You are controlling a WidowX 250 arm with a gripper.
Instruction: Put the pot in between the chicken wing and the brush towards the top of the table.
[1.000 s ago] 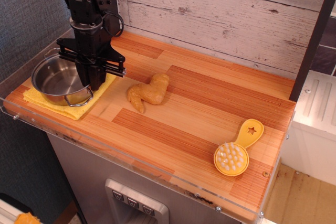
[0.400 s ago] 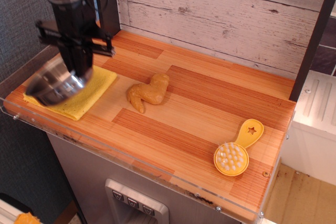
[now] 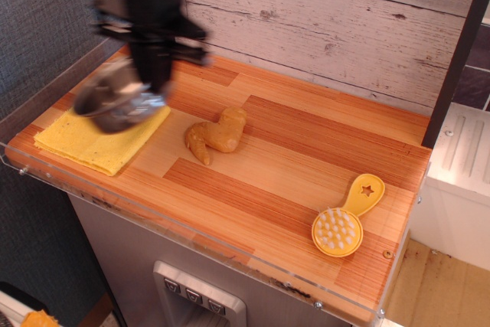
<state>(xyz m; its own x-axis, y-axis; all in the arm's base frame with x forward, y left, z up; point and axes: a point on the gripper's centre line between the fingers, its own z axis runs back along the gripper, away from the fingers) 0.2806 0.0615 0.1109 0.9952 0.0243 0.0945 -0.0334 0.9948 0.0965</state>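
Note:
My gripper (image 3: 153, 82) is shut on the rim of the shiny steel pot (image 3: 115, 103) and holds it tilted in the air above the left part of the table (image 3: 306, 143); both are motion-blurred. The golden-tan chicken wing (image 3: 217, 135) lies on the wood to the right of the pot. The yellow brush (image 3: 346, 217) lies bristles up near the front right corner, far from the gripper.
A flat yellow cloth (image 3: 92, 142) lies at the front left, under the lifted pot. A whitewashed plank wall (image 3: 321, 21) stands behind the table. A clear acrylic rim (image 3: 191, 239) runs along the front edge. A dark post (image 3: 459, 51) stands at the right.
The pot was lifted off the yellow cloth, swung left, and has now moved right and back, held in the air by my gripper. The wing and brush have not moved.

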